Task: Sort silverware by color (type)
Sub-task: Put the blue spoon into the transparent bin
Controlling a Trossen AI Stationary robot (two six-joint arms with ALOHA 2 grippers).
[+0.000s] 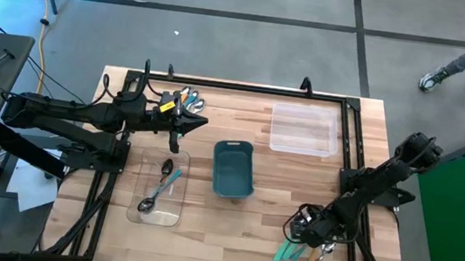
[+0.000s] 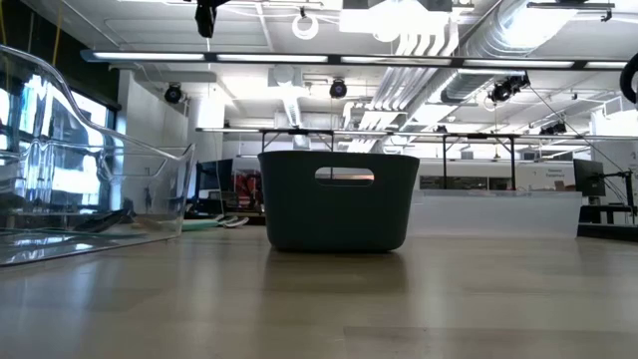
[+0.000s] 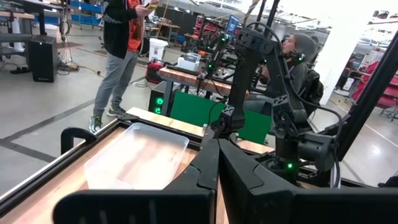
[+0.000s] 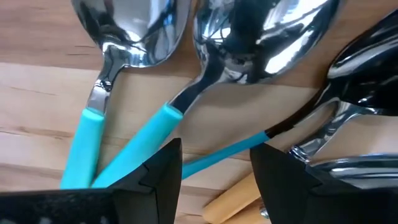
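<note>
Several spoons (image 1: 293,250) lie in a heap at the table's near right corner, with teal and orange handles. My right gripper (image 1: 307,231) hangs low over the heap, open. In the right wrist view its fingers (image 4: 155,171) stand on either side of one thin teal handle (image 4: 217,155), beside two thicker teal handles (image 4: 134,152) and an orange one (image 4: 233,200). More spoons (image 1: 188,101) lie at the far edge. Two spoons (image 1: 158,188) rest in a clear tray (image 1: 171,218). My left gripper (image 1: 202,124) hovers shut and empty near the far-edge spoons (image 3: 217,158).
A teal bin (image 1: 233,168) stands at the table's middle, seen end-on in the low view (image 2: 339,199). A second clear tray (image 1: 304,130) sits at the far right. Black rails (image 1: 238,85) frame the table. People walk and stand beyond the far edge (image 3: 121,37).
</note>
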